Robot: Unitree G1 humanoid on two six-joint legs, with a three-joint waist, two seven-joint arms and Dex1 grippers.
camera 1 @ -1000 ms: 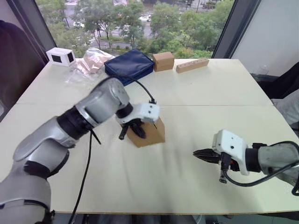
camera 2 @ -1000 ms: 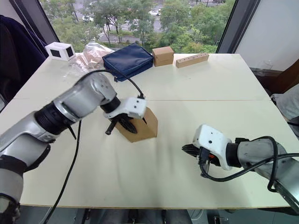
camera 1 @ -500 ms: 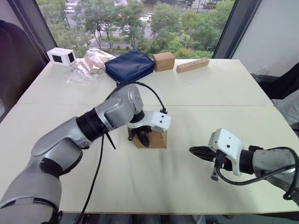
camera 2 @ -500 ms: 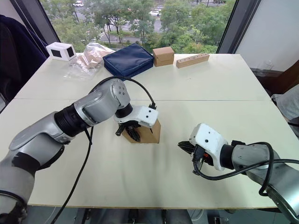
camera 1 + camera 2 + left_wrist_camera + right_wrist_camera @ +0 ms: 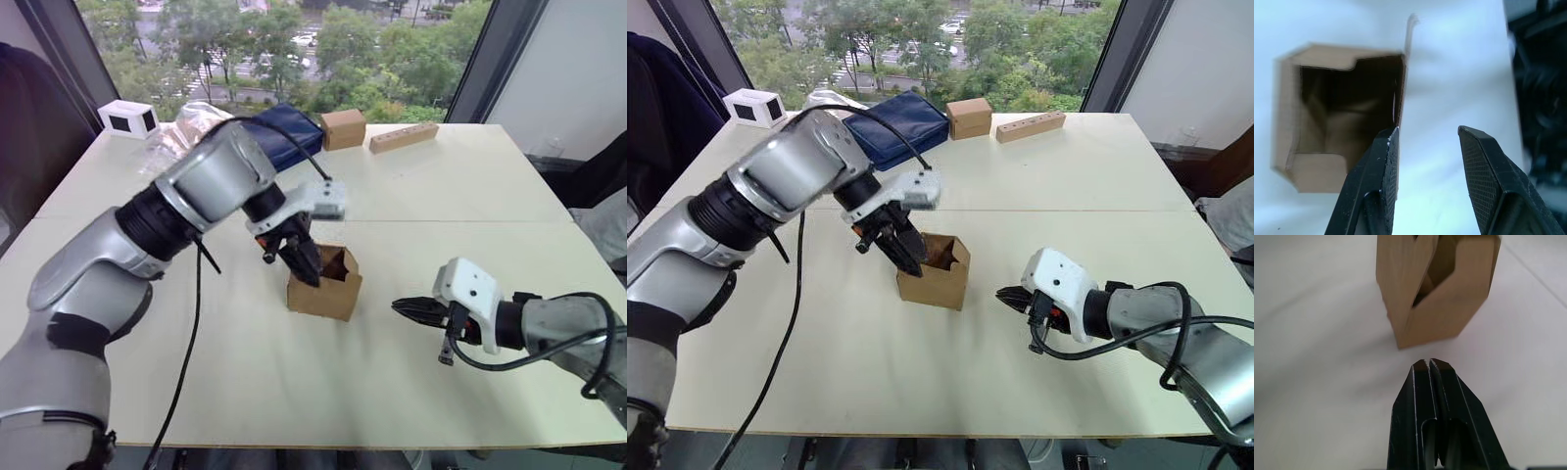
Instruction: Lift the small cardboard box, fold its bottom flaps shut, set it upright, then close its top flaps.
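Basically two cardboard boxes on the table (image 5: pixel 470 176): the small cardboard box (image 5: pixel 933 274) near the middle, and a second tan box (image 5: pixel 343 127) at the far edge beside one wooden block (image 5: pixel 403 136) and one navy pouch (image 5: pixel 896 125). Small box stands upright, open end facing up, top flaps (image 5: pixel 338 260) not closed; its long axis is hard to judge, probably slightly skewed to the table edge. Left gripper (image 5: pixel 1425 142) hangs over the box rim, fingers spread, gripping nothing. Right gripper (image 5: pixel 1429 363) sits near the box, pointing at it, fingers pressed together, empty.
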